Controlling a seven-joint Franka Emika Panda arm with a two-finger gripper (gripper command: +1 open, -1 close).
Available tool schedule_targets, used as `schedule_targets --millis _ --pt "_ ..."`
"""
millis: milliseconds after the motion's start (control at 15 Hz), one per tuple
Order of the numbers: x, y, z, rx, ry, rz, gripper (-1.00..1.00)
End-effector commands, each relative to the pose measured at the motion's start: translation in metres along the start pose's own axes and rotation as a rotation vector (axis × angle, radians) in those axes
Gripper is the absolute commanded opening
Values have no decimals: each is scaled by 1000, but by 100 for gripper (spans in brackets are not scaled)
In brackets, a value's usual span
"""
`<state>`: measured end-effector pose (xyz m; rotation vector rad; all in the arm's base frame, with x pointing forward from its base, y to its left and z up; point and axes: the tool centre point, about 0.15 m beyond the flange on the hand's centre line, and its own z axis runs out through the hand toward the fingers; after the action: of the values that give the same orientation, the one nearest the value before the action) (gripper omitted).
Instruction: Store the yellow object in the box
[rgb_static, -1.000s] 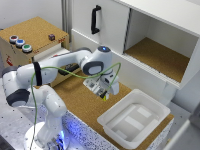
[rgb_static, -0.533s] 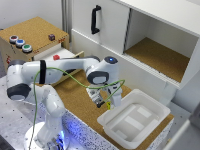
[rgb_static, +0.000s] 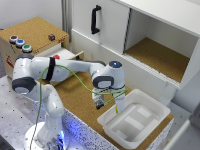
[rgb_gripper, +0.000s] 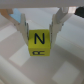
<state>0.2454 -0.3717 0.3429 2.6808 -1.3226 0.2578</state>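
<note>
The gripper (rgb_gripper: 39, 31) is clamped on the yellow object (rgb_gripper: 39, 42) (lettered cube), held directly above the box (rgb_static: 150, 107), over its rim at 9 o'clock.

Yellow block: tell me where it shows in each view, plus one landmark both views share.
Exterior view: the yellow block shows as a sliver at the fingertips; the gripper hangs at the white box's rim on the exterior view's left, hiding most of what it holds.
Wrist view: the yellow block, with a black N, sits centred between the fingers.
Shared landmark: the white box's ribbed floor.
</note>
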Motion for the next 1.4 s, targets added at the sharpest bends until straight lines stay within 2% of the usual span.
schedule_targets --millis 0,67,467,533,867,1333 --pt "18 -9 70 110 75 140 -100" --pt "20 -14 82 136 86 157 -100" --pt "37 -32 106 145 79 197 -100" --pt "39 -30 102 141 72 186 100" --pt "35 -28 59 142 95 200 100" --pt "35 -28 59 142 95 200 100"
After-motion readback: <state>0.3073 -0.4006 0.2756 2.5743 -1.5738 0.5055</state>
